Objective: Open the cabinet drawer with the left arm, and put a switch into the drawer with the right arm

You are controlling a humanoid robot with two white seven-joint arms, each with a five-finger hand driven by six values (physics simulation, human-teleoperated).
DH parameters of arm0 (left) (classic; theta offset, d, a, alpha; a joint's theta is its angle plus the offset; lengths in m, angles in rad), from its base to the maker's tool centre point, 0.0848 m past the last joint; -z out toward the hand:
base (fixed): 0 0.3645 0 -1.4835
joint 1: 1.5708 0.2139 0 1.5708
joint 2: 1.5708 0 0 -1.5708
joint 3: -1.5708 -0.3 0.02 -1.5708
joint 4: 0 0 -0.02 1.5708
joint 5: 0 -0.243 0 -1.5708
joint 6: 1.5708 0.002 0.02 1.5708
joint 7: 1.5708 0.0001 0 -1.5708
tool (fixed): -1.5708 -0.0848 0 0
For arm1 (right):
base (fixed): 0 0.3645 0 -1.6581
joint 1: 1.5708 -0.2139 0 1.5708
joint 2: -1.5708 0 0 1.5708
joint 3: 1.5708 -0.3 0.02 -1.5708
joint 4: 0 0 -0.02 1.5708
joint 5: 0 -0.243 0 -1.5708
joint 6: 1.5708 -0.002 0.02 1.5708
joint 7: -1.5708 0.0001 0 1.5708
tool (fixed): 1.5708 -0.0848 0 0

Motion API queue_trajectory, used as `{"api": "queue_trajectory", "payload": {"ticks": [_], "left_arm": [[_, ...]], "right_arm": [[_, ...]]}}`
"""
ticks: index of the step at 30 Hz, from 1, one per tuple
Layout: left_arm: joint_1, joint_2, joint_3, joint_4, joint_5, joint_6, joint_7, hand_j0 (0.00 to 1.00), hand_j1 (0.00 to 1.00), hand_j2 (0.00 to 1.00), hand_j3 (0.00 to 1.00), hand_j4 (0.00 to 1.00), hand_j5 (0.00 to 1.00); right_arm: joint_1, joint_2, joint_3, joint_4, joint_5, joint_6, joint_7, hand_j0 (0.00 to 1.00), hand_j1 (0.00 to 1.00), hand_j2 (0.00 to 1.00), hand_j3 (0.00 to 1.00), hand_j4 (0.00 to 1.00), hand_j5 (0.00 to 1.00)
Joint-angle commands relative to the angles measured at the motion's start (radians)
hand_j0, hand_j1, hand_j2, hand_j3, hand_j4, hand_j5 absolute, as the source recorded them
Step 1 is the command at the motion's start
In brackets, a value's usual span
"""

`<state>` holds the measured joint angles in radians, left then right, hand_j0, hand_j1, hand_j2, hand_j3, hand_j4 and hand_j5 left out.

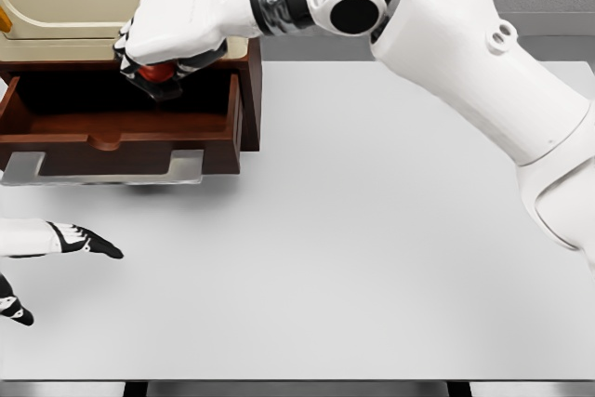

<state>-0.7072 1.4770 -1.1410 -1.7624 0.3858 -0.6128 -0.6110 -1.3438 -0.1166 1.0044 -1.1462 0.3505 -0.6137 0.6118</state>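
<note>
Dark wooden drawer (121,123), brushed metal handle (102,170)

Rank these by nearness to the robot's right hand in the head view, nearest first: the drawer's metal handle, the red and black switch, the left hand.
1. switch: gripped in the right hand over the open drawer.
2. metal handle: on the drawer's front, below the hand.
3. left hand: far down at the left edge.

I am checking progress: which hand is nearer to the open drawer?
Right. The right hand is over the open drawer, holding the switch. The left hand is in front, apart from it.
</note>
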Motion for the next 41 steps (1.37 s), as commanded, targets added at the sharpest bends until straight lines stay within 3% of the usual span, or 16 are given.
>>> {"api": "queue_trajectory", "payload": {"ticks": [1,6,7,8,9,16,18,20,21,24,26,30,32,35,41], "left_arm": [[0.002,-0.006,0.001,0.0,0.005,0.002,0.0,1.0,1.0,1.0,1.0,1.0,1.0],[0.008,-0.021,0.001,0.0,0.005,0.002,0.0,1.0,1.0,1.0,1.0,1.0,1.0],[0.008,-0.021,0.001,0.0,0.005,0.002,0.0,1.0,1.0,1.0,1.0,1.0,1.0],[0.008,-0.021,0.001,0.0,0.005,0.002,0.0,1.0,1.0,1.0,1.0,1.0,1.0],[0.008,-0.021,0.001,0.0,0.005,0.002,0.0,1.0,1.0,1.0,1.0,1.0,1.0],[0.009,-0.027,0.001,0.0,0.005,0.002,0.0,1.0,1.0,1.0,1.0,1.0,1.0],[0.009,-0.033,0.001,0.0,0.005,0.002,0.0,1.0,1.0,1.0,1.0,1.0,1.0],[0.008,-0.043,0.001,0.0,0.007,0.002,0.0,1.0,1.0,1.0,1.0,1.0,1.0],[0.008,-0.043,0.001,0.0,0.008,0.002,0.0,1.0,1.0,1.0,1.0,1.0,1.0],[0.008,-0.044,0.001,0.0,0.01,0.002,0.0,1.0,1.0,1.0,1.0,1.0,1.0],[0.008,-0.05,0.003,0.0,0.01,0.002,0.0,1.0,1.0,1.0,1.0,1.0,1.0],[0.008,-0.07,0.003,0.0,0.016,0.002,0.0,1.0,1.0,1.0,1.0,1.0,1.0],[0.006,-0.125,0.003,0.0,0.019,0.002,0.0,1.0,1.0,1.0,1.0,1.0,1.0],[0.008,-0.152,0.003,0.0,0.022,0.002,0.0,1.0,1.0,1.0,1.0,1.0,1.0],[0.009,-0.153,0.003,0.0,0.025,0.002,0.0,1.0,1.0,1.0,1.0,1.0,1.0]], "right_arm": [[0.0,0.035,0.002,0.075,0.002,0.003,-0.001,0.31,0.31,0.31,0.31,0.31,0.31],[-0.003,0.058,0.01,0.08,0.004,0.003,-0.001,0.34,0.34,0.34,0.34,0.34,0.34],[-0.003,0.06,0.011,0.08,0.005,0.003,-0.001,0.45,0.45,0.45,0.45,0.45,0.45],[-0.003,0.06,0.01,0.08,0.018,0.003,-0.001,0.8,0.8,0.8,0.8,0.8,0.8],[-0.003,0.061,0.007,0.08,0.025,0.003,-0.001,0.99,0.99,0.99,0.99,0.99,0.99],[-0.005,0.08,0.007,0.071,0.024,0.003,-0.001,1.0,1.0,1.0,1.0,1.0,1.0],[0.006,0.048,0.003,-0.024,0.022,0.003,-0.001,1.0,1.0,1.0,1.0,1.0,1.0],[0.061,-0.107,-0.053,-0.25,0.022,0.003,-0.001,1.0,1.0,1.0,1.0,1.0,1.0],[0.084,-0.158,-0.076,-0.311,0.022,0.003,-0.001,1.0,1.0,1.0,1.0,1.0,1.0],[0.141,-0.296,-0.159,-0.435,0.022,0.003,-0.001,1.0,1.0,1.0,1.0,1.0,1.0],[0.199,-0.382,-0.263,-0.495,0.022,0.003,-0.001,1.0,1.0,1.0,1.0,1.0,1.0],[0.411,-0.609,-0.444,-0.486,0.018,0.003,-0.001,1.0,1.0,1.0,1.0,1.0,1.0],[0.477,-0.658,-0.46,-0.431,0.018,0.003,-0.001,1.0,1.0,1.0,1.0,1.0,1.0],[0.521,-0.715,-0.492,-0.418,0.022,0.003,-0.001,1.0,1.0,1.0,1.0,1.0,1.0],[0.563,-0.704,-0.498,-0.366,0.045,0.003,-0.001,1.0,1.0,1.0,1.0,1.0,1.0]]}}
